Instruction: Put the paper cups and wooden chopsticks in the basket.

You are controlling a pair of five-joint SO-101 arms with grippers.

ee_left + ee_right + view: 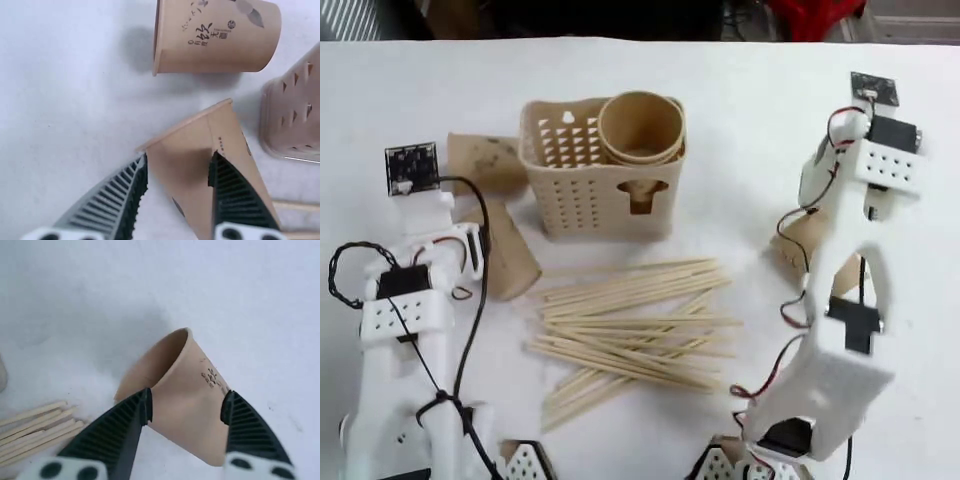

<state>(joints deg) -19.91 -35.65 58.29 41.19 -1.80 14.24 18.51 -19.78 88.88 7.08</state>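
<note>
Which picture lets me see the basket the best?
The high view. It looks down on the whole basket, standing upright with paper cups nested in one end. The left wrist view catches just a corner of its holed wall. The right wrist view faces a lying cup instead.

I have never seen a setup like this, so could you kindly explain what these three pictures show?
Two small robot arms sit at a white table. One picture looks down from above; the other two come from a camera on each wrist. On the table stands a basket holding paper cups, with wooden chopsticks piled near it. The left pincer is open astride a tipped cup; the right pincer is open astride a second cup.
</note>
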